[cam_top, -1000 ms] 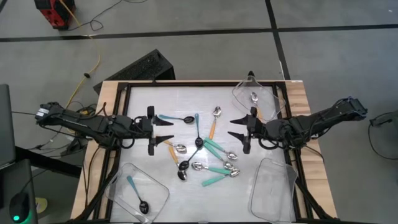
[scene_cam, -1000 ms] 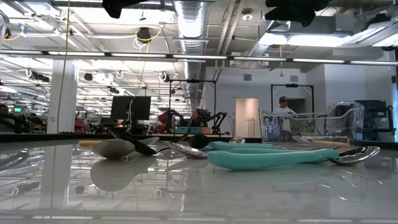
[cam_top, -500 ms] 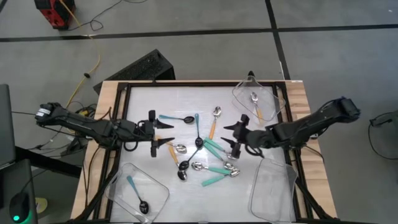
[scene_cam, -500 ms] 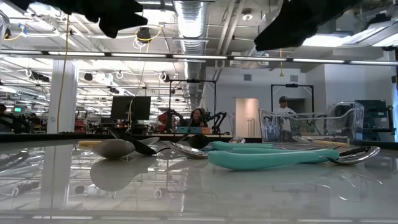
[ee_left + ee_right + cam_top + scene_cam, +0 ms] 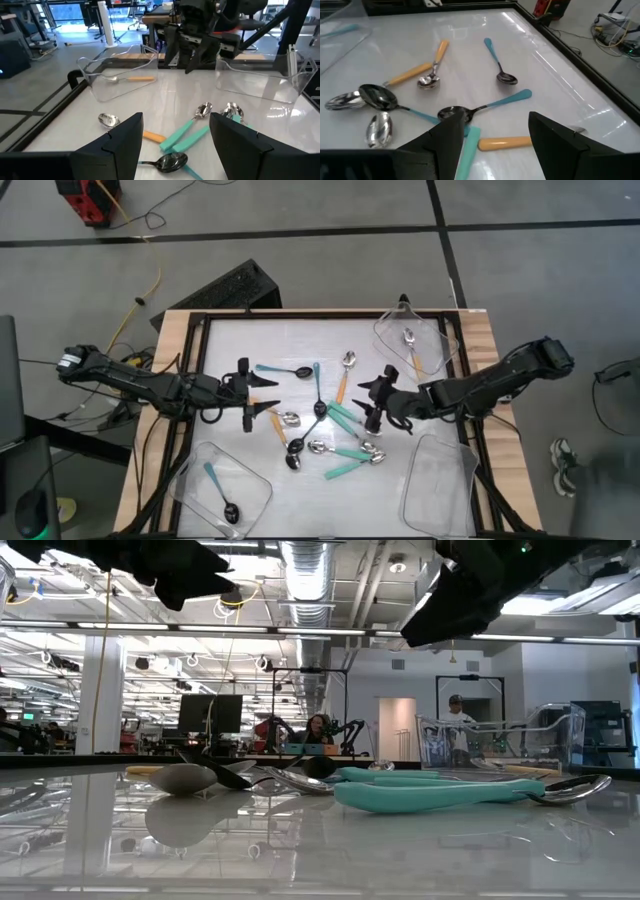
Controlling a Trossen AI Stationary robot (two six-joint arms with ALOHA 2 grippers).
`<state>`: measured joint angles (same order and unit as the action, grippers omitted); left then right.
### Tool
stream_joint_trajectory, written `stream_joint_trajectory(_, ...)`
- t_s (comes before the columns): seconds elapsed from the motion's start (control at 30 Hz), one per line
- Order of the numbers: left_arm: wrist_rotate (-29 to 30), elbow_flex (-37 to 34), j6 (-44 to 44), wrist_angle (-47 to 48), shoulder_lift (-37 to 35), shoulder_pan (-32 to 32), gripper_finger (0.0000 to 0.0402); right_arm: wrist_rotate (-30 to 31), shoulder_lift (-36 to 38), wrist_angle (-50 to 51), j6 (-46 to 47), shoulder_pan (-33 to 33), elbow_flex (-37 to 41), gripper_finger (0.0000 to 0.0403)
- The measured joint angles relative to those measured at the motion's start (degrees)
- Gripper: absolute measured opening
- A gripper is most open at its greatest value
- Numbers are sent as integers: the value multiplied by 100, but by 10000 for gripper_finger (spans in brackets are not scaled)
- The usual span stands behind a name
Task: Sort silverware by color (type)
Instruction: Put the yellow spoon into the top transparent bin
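Observation:
The silverware lies loose in the middle of the table: teal-handled spoons (image 5: 347, 418), blue-handled spoons with black bowls (image 5: 283, 370) and orange-handled spoons (image 5: 342, 377), some crossing one another. My left gripper (image 5: 264, 392) hangs open above the table at the pile's left side, pointing at it. My right gripper (image 5: 368, 400) hangs open at the pile's right side, above the teal spoons and tipped down toward them. In the right wrist view a black-bowled blue spoon (image 5: 485, 106) and an orange handle (image 5: 505, 143) lie just ahead of the right gripper (image 5: 492, 120).
Three clear trays stand on the table. The far right one (image 5: 440, 330) holds an orange-handled spoon, the near left one (image 5: 255, 490) a blue-handled spoon. The near right one (image 5: 440, 480) shows nothing inside. A black frame (image 5: 190, 370) edges the white tabletop.
My right gripper has moved toward the table's left, in over the spoon pile, has come down and has tipped its fingers downward. My left gripper has sunk a little where it was. Both have stayed open. No spoon has moved.

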<state>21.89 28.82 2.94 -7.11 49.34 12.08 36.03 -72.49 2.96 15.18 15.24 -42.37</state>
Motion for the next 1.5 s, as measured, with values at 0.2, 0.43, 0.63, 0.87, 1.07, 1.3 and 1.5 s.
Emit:
stream_joint_trajectory(0.2, 7, 0, 124, 13, 17, 0, 216, 24, -95, -26, 279, -162, -11, 247)
stream_joint_trajectory(0.43, 93, 0, 344, 186, 15, 0, 216, 220, -359, 288, 1590, -405, 7, 246)
stream_joint_trajectory(0.63, 295, 2, 520, 317, 15, 0, 216, 320, -727, -11, 2183, -574, -19, 246)
stream_joint_trajectory(0.87, 303, 2, 529, 287, 15, -1, 216, 311, -1294, -226, 2849, -769, -117, 246)
stream_joint_trajectory(1.07, 431, 4, 520, 265, 15, -7, 216, 290, -1941, -286, 3285, -896, -477, 246)
stream_joint_trajectory(1.3, 437, 4, 522, 259, 15, -7, 216, 287, -2695, -111, 3608, -1069, -1013, 246)
stream_joint_trajectory(1.5, 433, 4, 526, 212, 15, -7, 216, 299, -3072, 866, 3974, -1115, -1407, 246)
